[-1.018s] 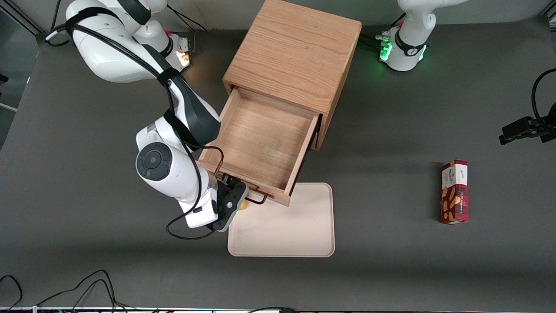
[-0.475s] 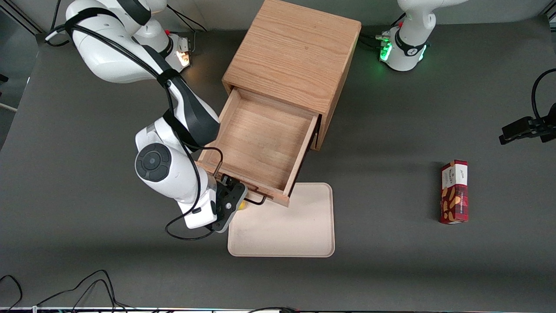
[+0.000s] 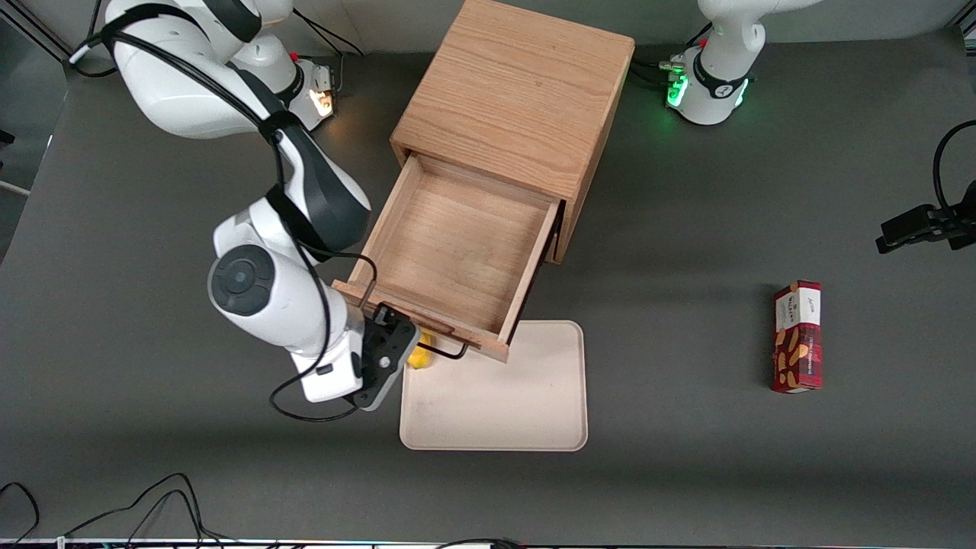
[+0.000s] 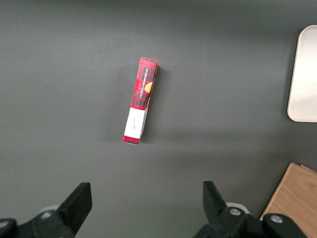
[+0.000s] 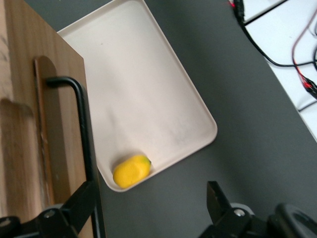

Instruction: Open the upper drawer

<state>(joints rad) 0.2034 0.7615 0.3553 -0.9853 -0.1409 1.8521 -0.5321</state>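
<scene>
Topmost light oak upper drawer at the centre of the front frame, standing well out of the wooden cabinet, plain wooden inside showing with nothing in it

Thin black wire handle on the drawer's front panel, just below frame centre, overhanging the upper edge of a cream rectangular plastic tray

Right arm's black two-finger gripper in front of the drawer front, at the handle's end toward the working arm's side of the table

Jaws apart in the right wrist view, gripper holding nothing; one finger just beside the handle's black bar, contact impossible to tell

Small yellow rounded object in a corner of the tray, against its rim; seen in the front view just beside the gripper

Red patterned carton flat on the dark grey table, well apart from the tray, toward the parked arm's end; seen in the left wrist view near the middle of the frame
</scene>
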